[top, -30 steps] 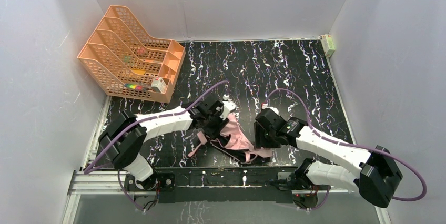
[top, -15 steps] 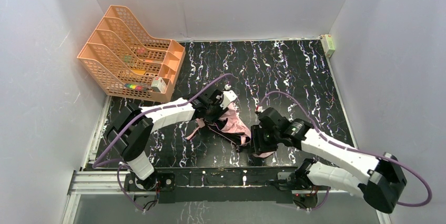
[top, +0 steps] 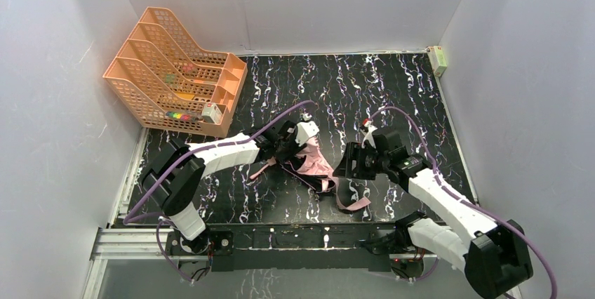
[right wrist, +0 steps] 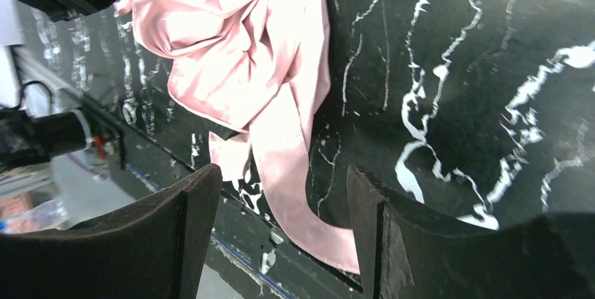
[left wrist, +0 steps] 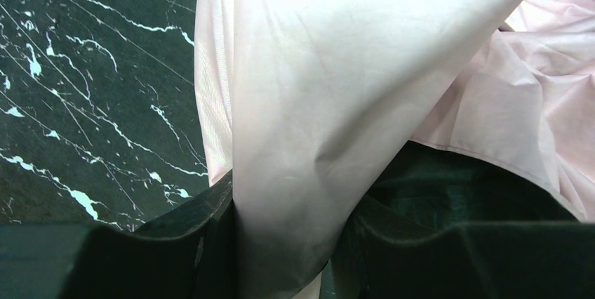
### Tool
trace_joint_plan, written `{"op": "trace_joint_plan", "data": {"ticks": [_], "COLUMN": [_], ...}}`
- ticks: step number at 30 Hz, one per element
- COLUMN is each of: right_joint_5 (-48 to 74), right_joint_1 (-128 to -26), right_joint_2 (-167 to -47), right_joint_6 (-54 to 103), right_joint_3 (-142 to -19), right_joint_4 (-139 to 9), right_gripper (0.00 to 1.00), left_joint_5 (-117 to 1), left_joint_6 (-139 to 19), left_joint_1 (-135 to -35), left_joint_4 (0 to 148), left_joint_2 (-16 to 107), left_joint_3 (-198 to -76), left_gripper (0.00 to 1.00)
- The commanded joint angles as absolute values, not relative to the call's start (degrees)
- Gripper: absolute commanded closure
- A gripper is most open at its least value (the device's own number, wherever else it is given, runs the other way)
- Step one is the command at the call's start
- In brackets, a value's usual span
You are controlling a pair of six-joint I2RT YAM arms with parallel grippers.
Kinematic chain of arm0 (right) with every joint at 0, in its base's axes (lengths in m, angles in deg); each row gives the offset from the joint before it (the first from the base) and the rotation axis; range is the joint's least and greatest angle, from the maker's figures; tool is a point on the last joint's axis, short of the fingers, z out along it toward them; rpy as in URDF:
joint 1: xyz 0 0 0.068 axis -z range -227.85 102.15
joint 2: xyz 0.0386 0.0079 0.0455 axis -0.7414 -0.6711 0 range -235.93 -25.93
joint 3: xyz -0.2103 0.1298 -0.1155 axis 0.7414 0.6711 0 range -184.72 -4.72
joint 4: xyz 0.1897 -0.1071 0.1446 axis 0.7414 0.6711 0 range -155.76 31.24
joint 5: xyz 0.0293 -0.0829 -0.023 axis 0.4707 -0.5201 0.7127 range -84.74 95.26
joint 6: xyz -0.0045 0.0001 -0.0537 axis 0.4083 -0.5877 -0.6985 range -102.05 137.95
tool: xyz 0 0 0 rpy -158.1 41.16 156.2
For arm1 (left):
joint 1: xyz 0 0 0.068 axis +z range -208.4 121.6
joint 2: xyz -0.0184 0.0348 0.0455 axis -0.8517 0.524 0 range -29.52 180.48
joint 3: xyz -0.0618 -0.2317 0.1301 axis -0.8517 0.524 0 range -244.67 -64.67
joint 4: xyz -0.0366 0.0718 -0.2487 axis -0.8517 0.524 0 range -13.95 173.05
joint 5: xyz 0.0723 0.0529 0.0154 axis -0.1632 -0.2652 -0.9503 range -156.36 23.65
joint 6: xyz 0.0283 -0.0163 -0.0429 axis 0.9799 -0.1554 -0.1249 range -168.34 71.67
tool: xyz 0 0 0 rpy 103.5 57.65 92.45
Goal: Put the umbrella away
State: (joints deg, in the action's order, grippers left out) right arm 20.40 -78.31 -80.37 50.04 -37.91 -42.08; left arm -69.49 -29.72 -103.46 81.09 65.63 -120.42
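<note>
The umbrella (top: 313, 165) lies crumpled on the black marbled table, pale pink fabric up, with dark ribs showing near its front end. A long pink strap (top: 353, 205) trails from it toward the front edge. My left gripper (top: 295, 147) is at the umbrella's far left end, and in the left wrist view a fold of pink fabric (left wrist: 316, 102) is pinched between the jaws of the left gripper (left wrist: 288, 243). My right gripper (top: 346, 168) hovers just right of the umbrella. In its wrist view the right gripper (right wrist: 281, 194) stands open, with the strap (right wrist: 291, 173) lying on the table beyond the jaws.
An orange mesh file rack (top: 175, 74) holding small items stands at the back left. A small pale box (top: 438, 59) sits in the far right corner. White walls close in the table on three sides. The metal rail (top: 302, 237) with the arm bases runs along the front.
My right gripper has opened, dropped the pink strap and pulled back up and away from the front edge. The left gripper has carried its end of the umbrella slightly farther back.
</note>
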Motion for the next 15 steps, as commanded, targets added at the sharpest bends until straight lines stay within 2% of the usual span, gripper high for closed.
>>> {"op": "trace_joint_plan", "data": {"ticks": [1, 7, 15], "right_joint_5": [40.50, 48.42, 47.48], "right_joint_1": [-73.11, -72.81, -72.66], "right_joint_2": [-82.15, -84.63, -87.61], "right_joint_6": [46.33, 48.20, 49.15], "right_joint_3": [-32.69, -26.35, -23.27], "right_joint_4": [-59.17, -70.41, -74.94], "right_gripper": [0.26, 0.25, 0.26], "left_joint_5": [-68.64, -68.22, -68.50], "left_joint_6": [-28.08, -27.81, -27.51], "left_joint_1": [-103.05, -103.07, -103.08], "left_joint_4": [77.57, 77.49, 77.18], "left_joint_2": [63.81, 64.46, 64.78], "left_joint_3": [-120.46, -120.90, -121.27], "left_gripper": [0.99, 0.99, 1.00]}}
